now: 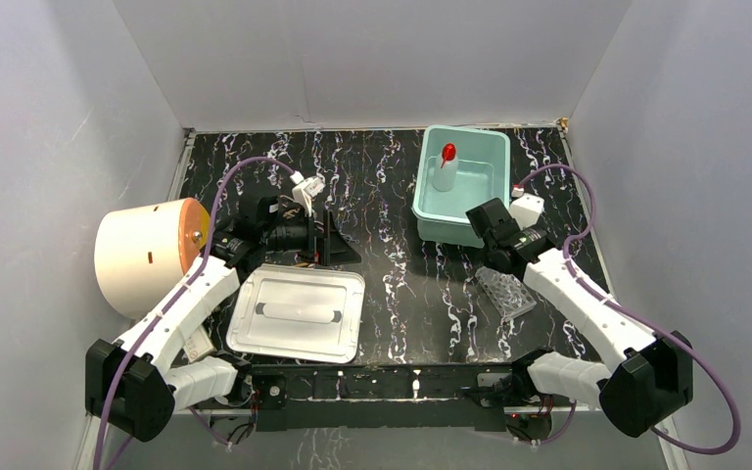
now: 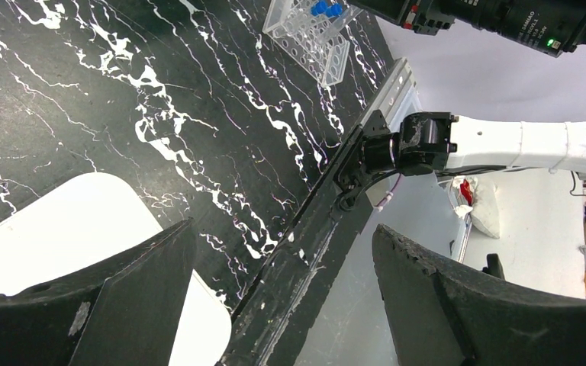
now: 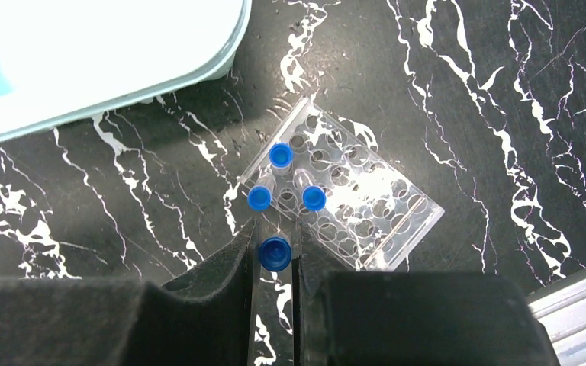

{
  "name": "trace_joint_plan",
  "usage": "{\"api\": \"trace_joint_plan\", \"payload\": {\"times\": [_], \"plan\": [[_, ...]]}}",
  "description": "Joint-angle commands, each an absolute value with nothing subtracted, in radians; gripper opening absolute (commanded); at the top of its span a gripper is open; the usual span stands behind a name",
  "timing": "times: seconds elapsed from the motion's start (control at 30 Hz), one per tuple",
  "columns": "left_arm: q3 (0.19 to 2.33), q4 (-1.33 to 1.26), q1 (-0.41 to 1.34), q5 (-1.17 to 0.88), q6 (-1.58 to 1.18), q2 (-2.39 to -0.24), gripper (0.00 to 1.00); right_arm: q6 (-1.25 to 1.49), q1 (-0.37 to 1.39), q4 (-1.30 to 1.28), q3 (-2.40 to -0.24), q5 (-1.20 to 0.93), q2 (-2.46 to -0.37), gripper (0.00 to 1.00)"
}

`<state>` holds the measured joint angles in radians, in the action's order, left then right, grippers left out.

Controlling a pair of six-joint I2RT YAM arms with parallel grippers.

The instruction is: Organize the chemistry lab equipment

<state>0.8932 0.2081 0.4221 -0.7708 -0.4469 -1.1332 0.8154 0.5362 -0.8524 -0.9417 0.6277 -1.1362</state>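
My right gripper point(image 3: 275, 227) is shut on a tiny blue-capped clear tube point(image 3: 275, 253), held just off the near corner of the clear tube rack point(image 3: 355, 207). Three more blue-capped tubes point(image 3: 280, 155) stand in that rack's corner holes. In the top view the rack point(image 1: 507, 293) lies on the table just below my right gripper point(image 1: 491, 264). The white squeeze bottle with the red cap point(image 1: 446, 166) stands in the teal bin point(image 1: 421, 201). My left gripper point(image 1: 338, 245) is open and empty point(image 2: 282, 229) above the table's middle. A bit of the amber tubing shows between my left gripper and the tray; the thin metal tool is out of view.
A flat metal tray point(image 1: 299, 313) lies at the front left, below my left gripper. A large cream cylinder with an orange face point(image 1: 147, 253) lies at the far left. White walls enclose the table on three sides. The black rail point(image 1: 392, 377) runs along the near edge.
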Motion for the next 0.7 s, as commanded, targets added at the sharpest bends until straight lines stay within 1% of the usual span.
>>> {"api": "trace_joint_plan", "payload": {"times": [0.0, 0.67], "plan": [[0.883, 0.196, 0.425, -0.783, -0.45, -1.114, 0.83, 0.834, 0.513, -0.782, -0.926, 0.695, -1.118, 0.1], [0.883, 0.184, 0.425, -0.781, -0.462, -1.126, 0.83, 0.844, 0.476, -0.691, -0.795, 0.701, -1.051, 0.1]]}}
